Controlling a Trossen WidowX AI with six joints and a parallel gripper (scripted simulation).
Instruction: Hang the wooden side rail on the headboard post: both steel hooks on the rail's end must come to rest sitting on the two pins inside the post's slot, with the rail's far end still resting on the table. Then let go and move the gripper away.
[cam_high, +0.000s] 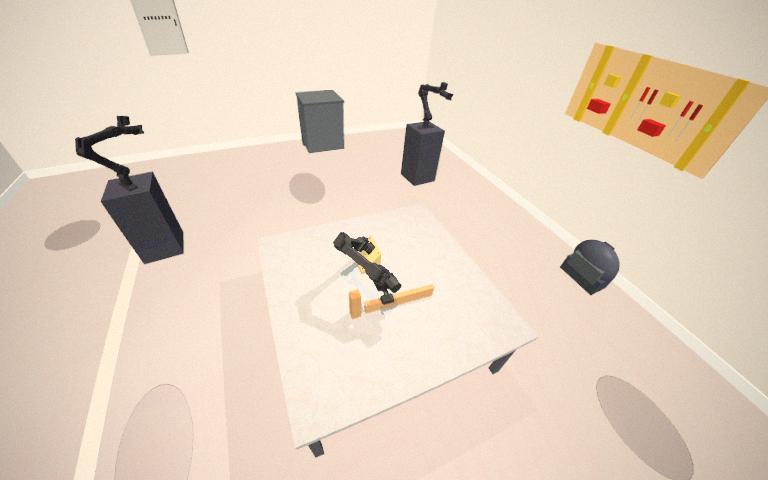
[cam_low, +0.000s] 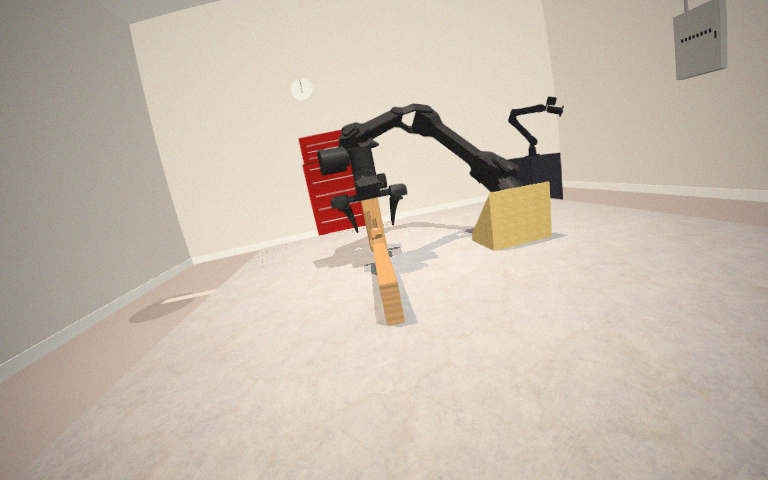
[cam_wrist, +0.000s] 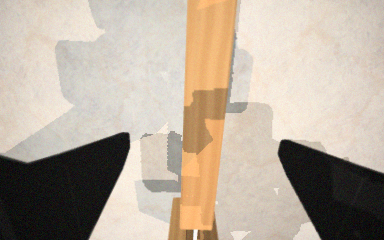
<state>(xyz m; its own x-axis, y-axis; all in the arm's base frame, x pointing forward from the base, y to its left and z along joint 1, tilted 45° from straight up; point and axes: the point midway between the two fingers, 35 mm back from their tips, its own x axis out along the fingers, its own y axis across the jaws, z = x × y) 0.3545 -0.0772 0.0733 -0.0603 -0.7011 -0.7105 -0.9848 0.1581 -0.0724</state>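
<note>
The wooden side rail (cam_high: 416, 293) (cam_low: 391, 302) (cam_wrist: 207, 65) lies along the table, with its hook end close to the headboard post (cam_high: 355, 304) (cam_low: 370, 212) (cam_wrist: 175, 222). The post stands upright. A thin strip of pale metal (cam_wrist: 195, 234) shows between rail end and post at the bottom of the wrist view; whether the hooks touch the pins cannot be told. My gripper (cam_high: 387, 300) (cam_low: 374, 227) (cam_wrist: 205, 143) is open and empty, pointing down over the rail near its hook end. In the wrist view the rail runs between the fingers, with a gap on each side. The pins are hidden.
The arm's yellow wedge base (cam_high: 372, 257) (cam_low: 521, 215) stands on the table (cam_high: 339, 390) (cam_low: 509, 367), to one side of the rail. Two other arms on dark pedestals (cam_high: 144, 220) (cam_high: 421, 152) and a grey cabinet (cam_high: 322, 121) stand away from the table.
</note>
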